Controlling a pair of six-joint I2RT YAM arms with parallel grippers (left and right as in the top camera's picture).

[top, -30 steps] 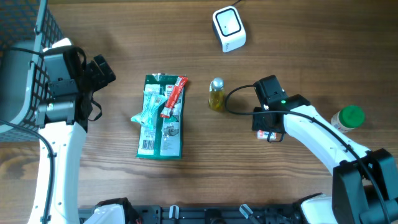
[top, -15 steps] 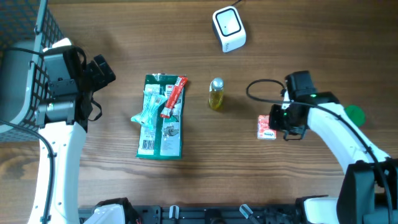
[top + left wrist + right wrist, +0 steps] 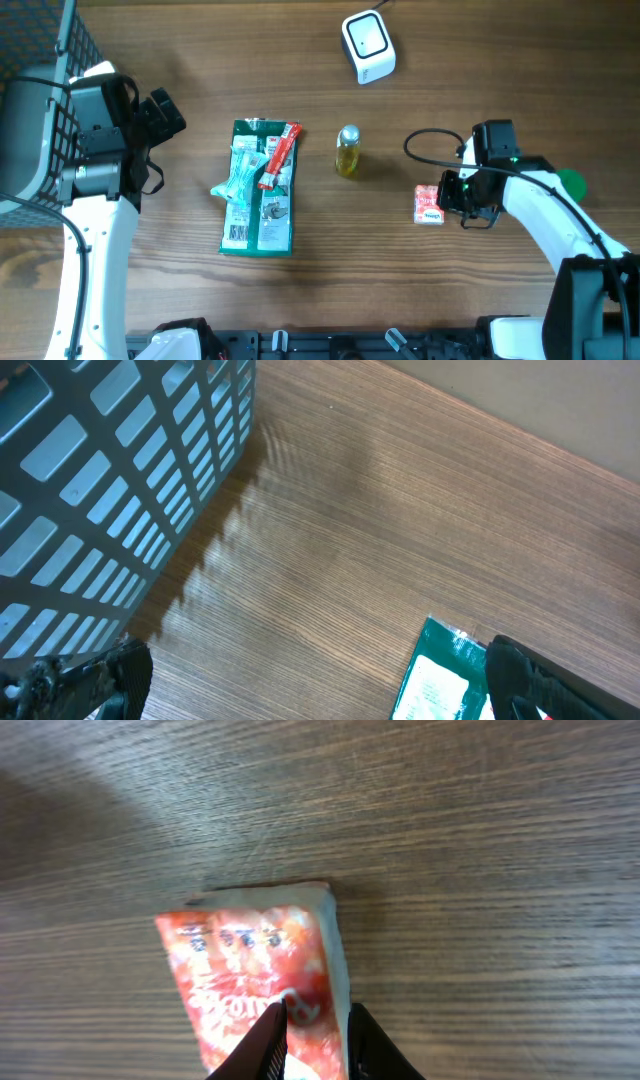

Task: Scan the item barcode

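Step in hand, as I read it: get hold of the packet, then show its barcode to the scanner.

Layout on the tabletop (image 3: 200,300):
- The scanner (image 3: 368,46) sits by the far edge, right of middle.
- The packet (image 3: 429,203) lies flat, well right of centre. It's nearer the right edge than the bottle (image 3: 347,150) is, and touches no other item.

No barcode shows on the red face, so my guess is it's underneath or on a side. I'd plan a wrist roll after the lift, turn the code face to the scanner window, and hold it steady there.

Grip matters. I'm on one end only, near a corner, so the packet could pivot or slip. I'd want a firm pinch confirmed first, then a straight, slow lift, keeping clear of the bottle on the way to the far edge.

Pose:
- My right arm (image 3: 540,215) reaches in from the right edge, with the wrist bent down over the packet's right end and the cable (image 3: 425,145) looped behind it.
- On my right claw (image 3: 315,1025) the jaws stand narrow. The fingers (image 3: 268,1038) straddle the packet's end by its long edge, one of them overlapping the print. I can't tell whether the pads actually bite.
- My left arm (image 3: 95,230) sits by the basket (image 3: 30,100) at the far left corner.
- My left claw (image 3: 170,112) is spread wide and holds nothing. It's well apart from the pack (image 3: 258,200).
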